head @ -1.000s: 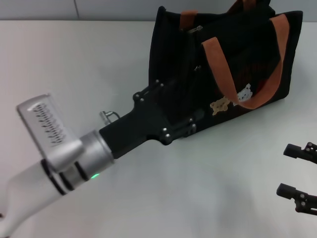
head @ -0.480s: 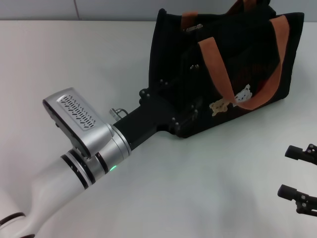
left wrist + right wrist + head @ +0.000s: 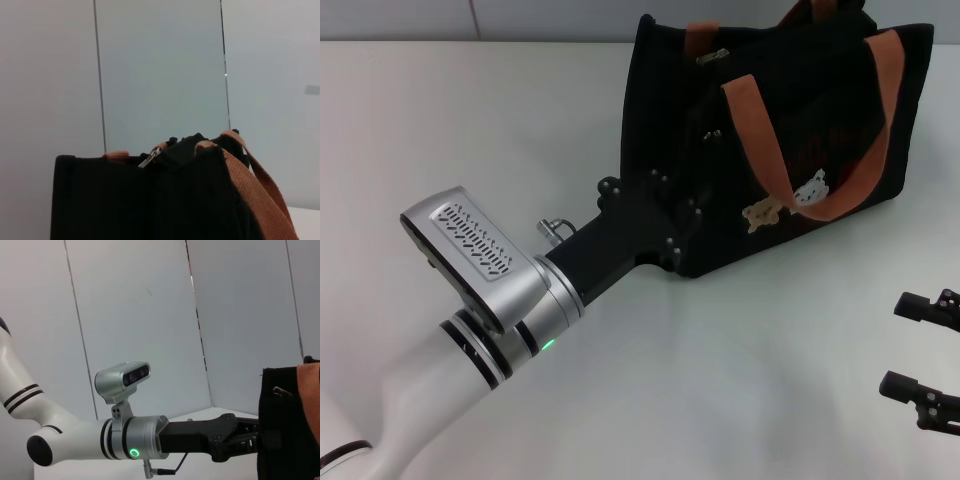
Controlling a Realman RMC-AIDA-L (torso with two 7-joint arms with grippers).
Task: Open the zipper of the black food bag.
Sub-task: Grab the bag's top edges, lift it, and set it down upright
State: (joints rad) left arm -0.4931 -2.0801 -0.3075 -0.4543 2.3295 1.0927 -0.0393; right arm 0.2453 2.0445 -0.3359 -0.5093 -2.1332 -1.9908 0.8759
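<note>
Two orange-brown straps [image 3: 775,140] arch over the black food bag [image 3: 760,160], which stands toward the far right corner of the worktop [image 3: 470,120], its bear patches [image 3: 790,200] facing the near edge. The bag looks like soft fabric, light and probably empty, so it is likely to slide or fold in rather than resist a pull; the walls sag a little between the straps. The zipper [image 3: 150,159] runs along the top edge, and its small silver pull tab sits at the end nearest the left arm, tilted up against the fabric in the left wrist view. That tab is the place to take hold: thin metal, probably slippery, needing a firm pinch.

The left gripper [image 3: 695,215] presses up against the bag's left end wall, well below the tab. Its fingers, dark against the black fabric, are partly closed and still closing. The right gripper [image 3: 932,355] hangs idle near the right near corner, fingers spread, holding nothing.

Open worktop lies left of and in front of the bag, giving free room for approach. The straps crowd the zip line and could snag a gripper travelling along it, and the bag sits close to the far edge.
</note>
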